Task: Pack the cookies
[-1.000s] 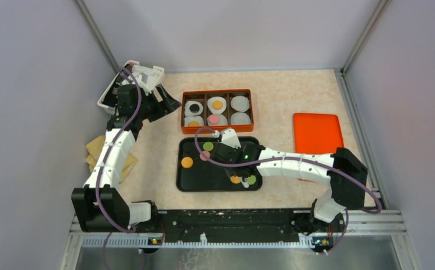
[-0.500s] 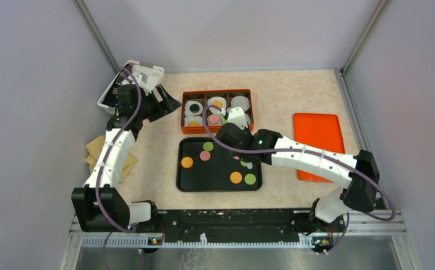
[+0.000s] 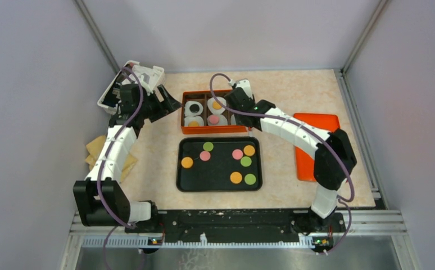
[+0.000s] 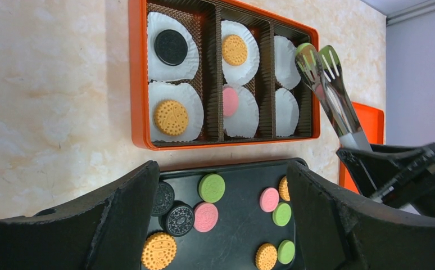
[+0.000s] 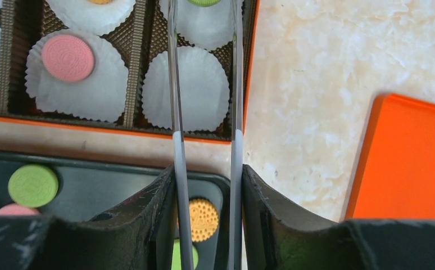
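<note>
A green cookie (image 4: 303, 49) is pinched between the tips of a pair of metal tongs (image 4: 334, 98) over the far right compartment of an orange box (image 3: 215, 130); whether it touches the paper below cannot be told. The tongs are clamped between the fingers of the right hand (image 5: 207, 174), which is reached out over the right end of the box. Four other cookies (image 4: 171, 117) are already laid in the box, each on one of the white paper liners (image 5: 185, 89): a black one far left, an orange one far middle, an orange one near left and a pink one near middle. The near right liner is bare. Just near of the box a black tray (image 3: 215, 174) is set, and orange, green, pink and black cookies are scattered loose on it, the black ones seen only from the left wrist. The left hand (image 3: 170, 102) is held above the tabletop (image 3: 294, 95) just left of the box, its fingers spread wide apart with nothing between them. An orange lid (image 3: 316, 135) is laid flat to the right of the box and tray, partly covered by the right arm.
</note>
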{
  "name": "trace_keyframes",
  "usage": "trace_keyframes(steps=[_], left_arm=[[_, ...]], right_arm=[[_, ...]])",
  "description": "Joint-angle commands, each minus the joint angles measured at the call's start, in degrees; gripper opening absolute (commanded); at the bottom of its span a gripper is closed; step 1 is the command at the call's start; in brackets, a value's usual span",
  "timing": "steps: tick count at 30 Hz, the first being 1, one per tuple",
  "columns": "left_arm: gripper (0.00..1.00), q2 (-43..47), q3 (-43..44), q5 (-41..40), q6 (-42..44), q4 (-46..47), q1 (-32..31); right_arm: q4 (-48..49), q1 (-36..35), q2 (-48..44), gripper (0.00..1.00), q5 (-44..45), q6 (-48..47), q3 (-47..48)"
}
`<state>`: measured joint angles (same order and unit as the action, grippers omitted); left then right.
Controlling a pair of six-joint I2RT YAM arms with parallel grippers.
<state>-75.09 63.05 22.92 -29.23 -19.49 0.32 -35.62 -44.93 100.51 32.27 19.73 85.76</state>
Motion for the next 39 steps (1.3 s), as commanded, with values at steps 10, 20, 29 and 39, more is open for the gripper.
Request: trace_keyframes(steps=[10,20,29,39], left_arm=[[0.89,-1.3,2.7,-0.1,0.6,2.3,-0.1],[0.90,-1.1,2.5,-1.6,0.7,1.6,-0.1],[0.90,-0.8,2.5,-0.6,0.8,1.6,-0.1],[0.91,-0.6,2.4,0.1,1.0,2.0,-0.1]], right_arm=[[4.5,4.7,6.0,0.00,-4.5,-3.0,4.7],[3.4,4.7,6.8,0.22,-5.5,-3.0,5.4],[3.4,4.7,5.1,0.36,-4.8,-2.7,5.1],[3.7,4.7,3.7,0.48,-4.6,-2.4,4.9]])
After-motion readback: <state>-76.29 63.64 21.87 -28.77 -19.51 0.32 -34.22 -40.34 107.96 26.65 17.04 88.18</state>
